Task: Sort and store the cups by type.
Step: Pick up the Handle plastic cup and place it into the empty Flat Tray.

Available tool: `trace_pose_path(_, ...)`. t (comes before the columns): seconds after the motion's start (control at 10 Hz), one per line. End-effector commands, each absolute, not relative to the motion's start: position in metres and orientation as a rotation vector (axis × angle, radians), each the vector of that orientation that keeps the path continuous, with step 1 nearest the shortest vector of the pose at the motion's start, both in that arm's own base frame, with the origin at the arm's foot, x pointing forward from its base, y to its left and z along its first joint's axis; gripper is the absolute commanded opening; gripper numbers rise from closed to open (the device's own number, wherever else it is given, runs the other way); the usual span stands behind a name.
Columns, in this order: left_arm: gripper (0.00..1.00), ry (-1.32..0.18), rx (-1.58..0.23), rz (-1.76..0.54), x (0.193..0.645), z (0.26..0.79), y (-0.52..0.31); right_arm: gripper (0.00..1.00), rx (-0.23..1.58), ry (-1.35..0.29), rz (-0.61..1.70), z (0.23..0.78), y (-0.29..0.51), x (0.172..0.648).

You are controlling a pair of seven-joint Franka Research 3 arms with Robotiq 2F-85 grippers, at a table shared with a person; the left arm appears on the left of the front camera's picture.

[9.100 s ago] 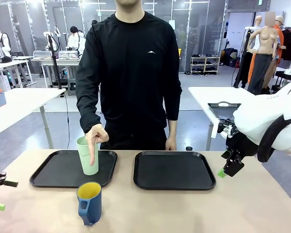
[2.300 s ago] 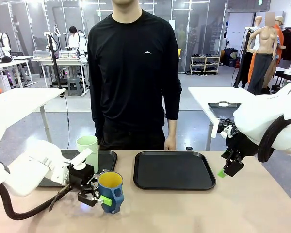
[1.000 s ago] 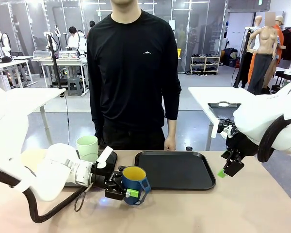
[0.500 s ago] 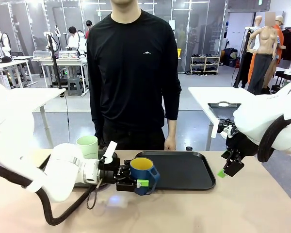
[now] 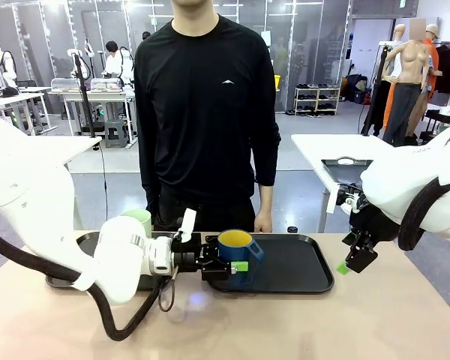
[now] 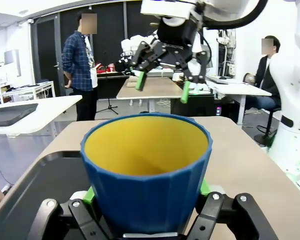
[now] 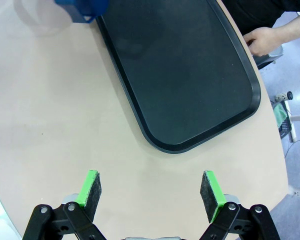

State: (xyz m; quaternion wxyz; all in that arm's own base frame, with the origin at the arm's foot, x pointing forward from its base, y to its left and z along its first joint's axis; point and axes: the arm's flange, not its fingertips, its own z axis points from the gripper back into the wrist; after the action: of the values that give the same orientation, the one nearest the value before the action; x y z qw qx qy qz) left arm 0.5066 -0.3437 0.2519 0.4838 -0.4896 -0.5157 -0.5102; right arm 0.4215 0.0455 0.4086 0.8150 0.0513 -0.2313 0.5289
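My left gripper (image 5: 226, 267) is shut on the blue mug (image 5: 238, 247) with the yellow inside, holding it upright over the left edge of the right black tray (image 5: 296, 264). In the left wrist view the mug (image 6: 146, 150) sits between the green pads (image 6: 204, 187) of that gripper (image 6: 147, 192). The pale mint-green tumbler (image 5: 140, 218) stands on the left tray (image 5: 86, 240), mostly hidden behind my left arm. At the table's right side my right gripper (image 5: 355, 259) hangs open with nothing in it; its wrist view shows the gripper (image 7: 152, 186) above bare table beside the tray (image 7: 190, 75).
A person in a black top stands at the far edge, one hand (image 7: 262, 40) resting by the right tray's far side. The right tray's surface is bare to the right of the mug. My left arm lies across the table's left half.
My left arm has carried the blue mug to the right, from the table in front of the left tray to over the right tray's left edge. The right arm has not moved.
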Motion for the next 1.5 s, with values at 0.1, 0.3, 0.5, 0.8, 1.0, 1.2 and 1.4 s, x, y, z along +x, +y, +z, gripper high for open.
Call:
trace_pose_path(0.1,0.75,-1.333,-1.107,-1.196,0.518,0.226,-0.358,1.00,0.102,-0.498,1.121,0.409,0.046,0.422)
trace_pose_path(0.3,0.75,-1.354,-1.089,-1.174,0.527,0.221,-0.365,1.00,0.102,-0.498,1.121,0.409,0.046,0.422)
trace_pose_path(0.5,0.75,-1.368,-1.075,-1.140,0.535,0.215,-0.368,1.00,0.102,-0.498,1.121,0.409,0.046,0.422)
trace_pose_path(0.8,0.75,-1.400,-1.039,-1.118,0.548,0.199,-0.374,1.00,0.102,-0.498,1.121,0.409,0.046,0.422)
trace_pose_path(1.0,0.75,-1.402,-1.031,-1.121,0.551,0.187,-0.376,1.00,0.102,-0.498,1.121,0.409,0.046,0.422)
trace_pose_path(1.2,0.75,-1.417,-1.046,-1.133,0.551,0.181,-0.376,1.00,0.102,-0.498,1.121,0.409,0.046,0.422)
trace_pose_path(1.4,0.75,-1.415,-1.055,-1.137,0.549,0.178,-0.375,1.00,0.102,-0.498,1.121,0.409,0.046,0.422)
